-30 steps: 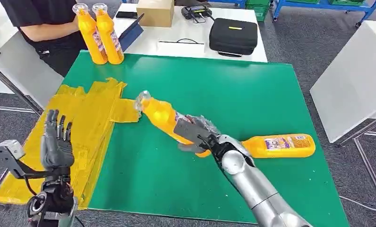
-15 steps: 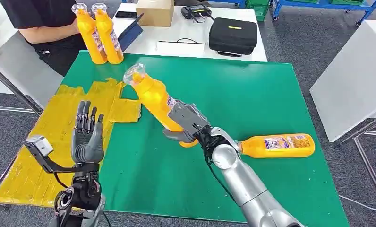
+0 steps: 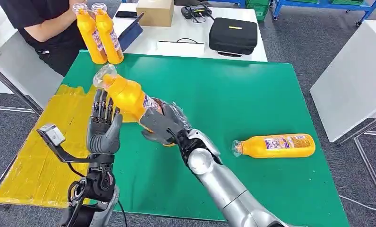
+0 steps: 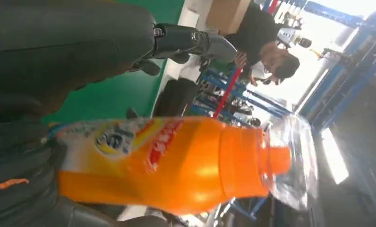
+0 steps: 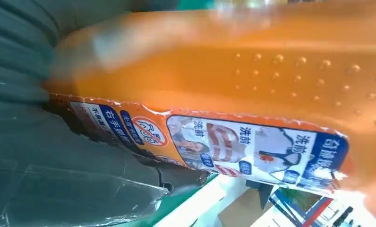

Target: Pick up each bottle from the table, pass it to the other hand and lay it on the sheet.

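Head view: we see the right hand (image 3: 160, 124) clamped around the lower body of an orange bottle (image 3: 127, 97), held tilted in the air over the green mat (image 3: 233, 94), clear cap toward the yellow sheet (image 3: 39, 156). The left hand (image 3: 102, 128) stands upright just beside it, fingers apart, holding nothing. A second bottle (image 3: 276, 145) lies on the mat, well apart.

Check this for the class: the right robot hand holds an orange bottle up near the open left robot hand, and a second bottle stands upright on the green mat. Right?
Not quite. The second bottle lies on its side on the green mat, as the head view shows. The rest holds: the right robot hand holds an orange bottle near the open left robot hand.
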